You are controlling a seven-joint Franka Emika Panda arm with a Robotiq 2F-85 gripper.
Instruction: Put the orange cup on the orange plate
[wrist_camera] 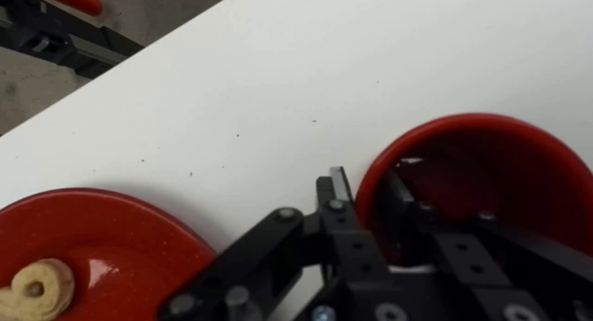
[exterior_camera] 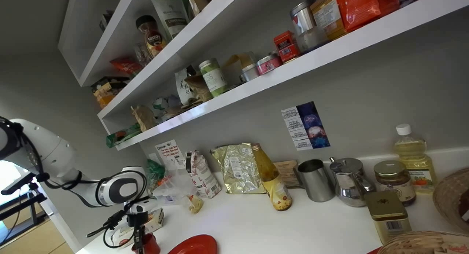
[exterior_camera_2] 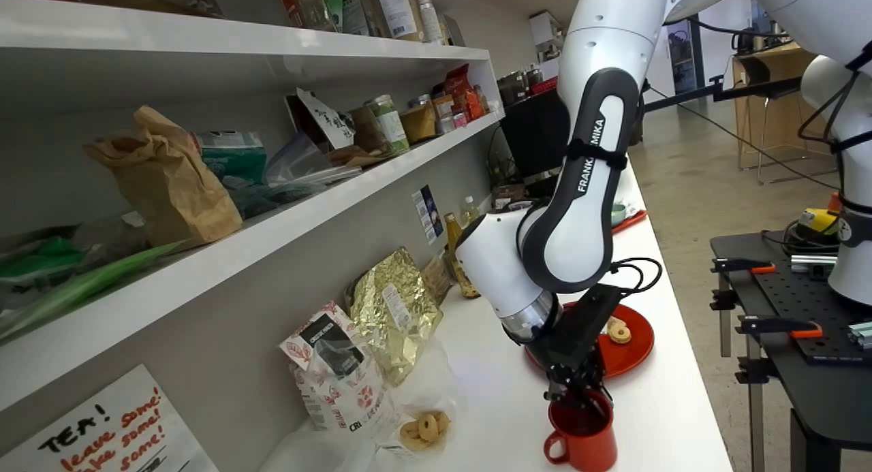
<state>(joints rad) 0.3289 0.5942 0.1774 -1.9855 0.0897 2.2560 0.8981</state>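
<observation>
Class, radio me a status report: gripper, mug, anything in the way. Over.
Gripper astride wall of red mug, grip unconfirmed. Mug beside red plate, not yet on it. Ring-shaped cookies on plate, possibly in the way.

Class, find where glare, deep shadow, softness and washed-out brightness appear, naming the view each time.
Wrist view: pale glare on the red plate, deep shadow inside the red mug, the gripper soft toward the bottom edge; in an exterior view: sheen along the lowest shelf, a nearly white patch at the far left.

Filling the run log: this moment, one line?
hand: straddling wall of cup, grip unclear | cup: not yet on plate | plate: holds ring-shaped food
</observation>
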